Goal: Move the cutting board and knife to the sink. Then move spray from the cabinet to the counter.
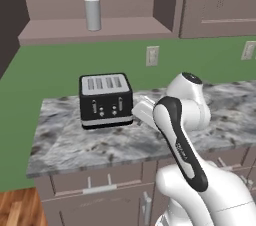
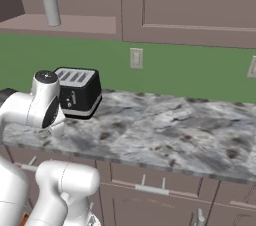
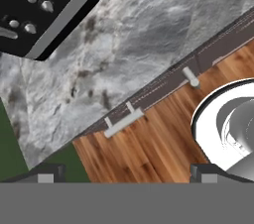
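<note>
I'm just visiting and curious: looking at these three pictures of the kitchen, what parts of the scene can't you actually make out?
- Slim pale grey-white spray bottle with blue nozzle: its top is cut off by the upper edge of the right base view.
- Black four-slot toaster: its left side is hidden behind the white arm in the right base view; in the hand view, the frame edge cuts it off.
- Grey-and-white marbled stone counter: its right stretch is partly hidden by the arm in the left base view.

Kitchen corner around a black four-slot toaster (image 1: 106,101) with steel top

Behind the toaster rises a green wall (image 1: 65,65) with a white outlet plate (image 1: 152,55); above, taupe panelled cabinet doors (image 2: 190,5); below, wooden plank flooring (image 3: 149,143) shows past the drawer fronts.
</note>
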Controlling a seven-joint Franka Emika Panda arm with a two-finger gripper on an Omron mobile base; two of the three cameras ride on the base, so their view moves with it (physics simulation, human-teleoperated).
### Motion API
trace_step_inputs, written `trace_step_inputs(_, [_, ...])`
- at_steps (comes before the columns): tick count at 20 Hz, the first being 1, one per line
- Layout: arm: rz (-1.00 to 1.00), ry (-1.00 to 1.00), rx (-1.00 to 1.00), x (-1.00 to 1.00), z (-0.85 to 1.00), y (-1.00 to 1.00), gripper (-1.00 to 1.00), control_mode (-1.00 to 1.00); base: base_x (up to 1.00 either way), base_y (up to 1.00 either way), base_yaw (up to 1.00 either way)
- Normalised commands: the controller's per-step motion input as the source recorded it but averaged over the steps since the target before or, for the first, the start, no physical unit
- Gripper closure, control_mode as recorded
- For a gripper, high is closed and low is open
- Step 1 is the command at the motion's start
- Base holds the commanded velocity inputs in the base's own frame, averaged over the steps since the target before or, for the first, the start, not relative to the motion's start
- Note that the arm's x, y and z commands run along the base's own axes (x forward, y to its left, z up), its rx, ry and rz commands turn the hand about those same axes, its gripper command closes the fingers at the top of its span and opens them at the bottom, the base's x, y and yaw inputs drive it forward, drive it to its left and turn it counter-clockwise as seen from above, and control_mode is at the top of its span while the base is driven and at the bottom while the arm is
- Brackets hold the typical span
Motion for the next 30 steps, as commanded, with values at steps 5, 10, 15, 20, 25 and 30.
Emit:
trace_step_inputs(5, [0.01,-0.01,0.00,0.00,0.00,0.01,-1.00,-1.00,0.03,0.02,0.00])
trace_step_inputs(10, [0.01,-0.38,-0.01,0.00,0.45,0.02,-1.00,-1.00,0.00,0.00,0.00])
trace_step_inputs(15, [0.00,-0.55,-0.07,-0.01,1.00,0.09,-1.00,-1.00,0.00,0.00,0.00])
trace_step_inputs(20, [0.00,-0.41,-0.19,0.00,1.00,0.40,-1.00,-1.00,0.00,0.00,0.00])
trace_step_inputs(25, [-0.02,-0.27,-0.28,0.00,1.00,0.11,-1.00,-1.00,0.00,0.00,0.00])
trace_step_inputs(30, [-0.08,-0.24,-0.31,0.00,0.95,0.00,-1.00,-1.00,0.00,0.00,0.00])
